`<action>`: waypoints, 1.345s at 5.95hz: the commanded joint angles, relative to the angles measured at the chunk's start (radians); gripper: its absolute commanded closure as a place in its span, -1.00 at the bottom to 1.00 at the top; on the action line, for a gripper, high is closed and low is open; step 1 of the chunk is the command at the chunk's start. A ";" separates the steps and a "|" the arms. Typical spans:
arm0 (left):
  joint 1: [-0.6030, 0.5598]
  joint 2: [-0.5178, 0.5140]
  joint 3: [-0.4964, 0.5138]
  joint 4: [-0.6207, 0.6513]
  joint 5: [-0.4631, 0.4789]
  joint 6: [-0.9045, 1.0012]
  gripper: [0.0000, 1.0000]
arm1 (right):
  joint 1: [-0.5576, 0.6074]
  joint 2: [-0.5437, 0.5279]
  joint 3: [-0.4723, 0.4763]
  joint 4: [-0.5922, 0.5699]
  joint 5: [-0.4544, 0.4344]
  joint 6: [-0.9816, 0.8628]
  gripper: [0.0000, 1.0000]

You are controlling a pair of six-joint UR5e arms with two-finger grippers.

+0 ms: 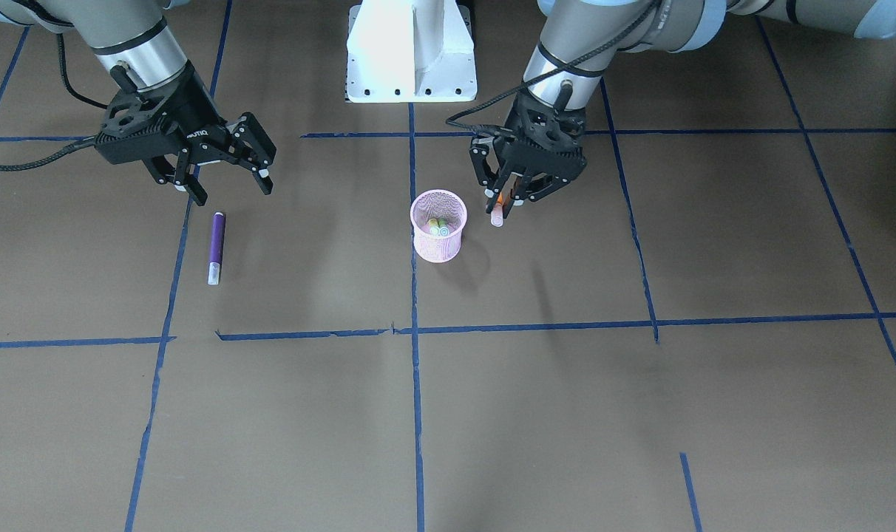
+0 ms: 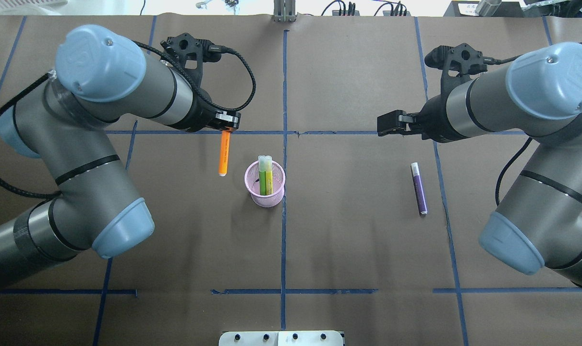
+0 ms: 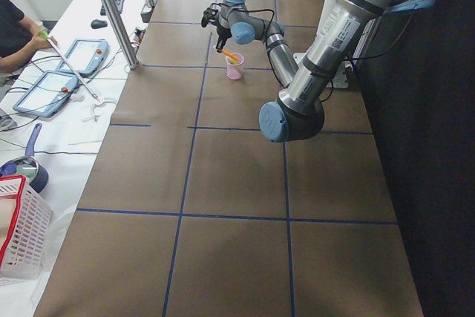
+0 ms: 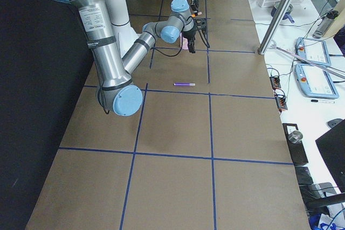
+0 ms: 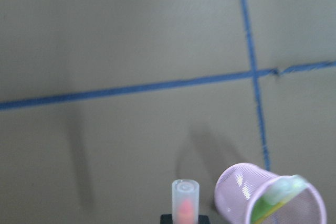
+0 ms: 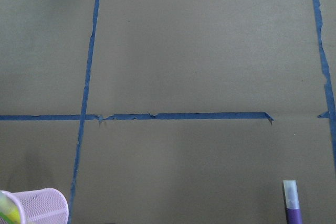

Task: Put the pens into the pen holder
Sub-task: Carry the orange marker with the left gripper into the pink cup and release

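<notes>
1. Since it hangs at a slant, pale end down, the orange pen (image 2: 224, 154) looks staged for dropping. The left claw (image 1: 503, 203) is clamped on its top, just beside the cup (image 1: 437, 247) and not yet over it.
2. Green pen (image 2: 262, 177) and yellow pen (image 2: 269, 177) stand inside the cup.
3. Right claw (image 1: 232, 191) gapes above the surface (image 1: 492, 414) near the lying purple pen (image 1: 216, 247), probably its next pick.
4. Letters "OTIQ" read on the right claw; the pen print is too small.
</notes>
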 commanded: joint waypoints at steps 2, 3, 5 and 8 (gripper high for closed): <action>0.114 -0.006 0.060 -0.321 0.234 0.003 0.91 | 0.016 -0.048 0.023 0.000 0.003 -0.031 -1.00; 0.171 -0.006 0.068 -0.326 0.349 0.006 0.90 | 0.016 -0.048 0.023 0.000 0.003 -0.031 -1.00; 0.187 -0.003 0.075 -0.326 0.358 0.049 0.84 | 0.016 -0.051 0.023 0.000 0.001 -0.029 -1.00; 0.242 0.024 0.115 -0.371 0.482 0.049 0.87 | 0.016 -0.050 0.022 0.000 0.000 -0.029 -1.00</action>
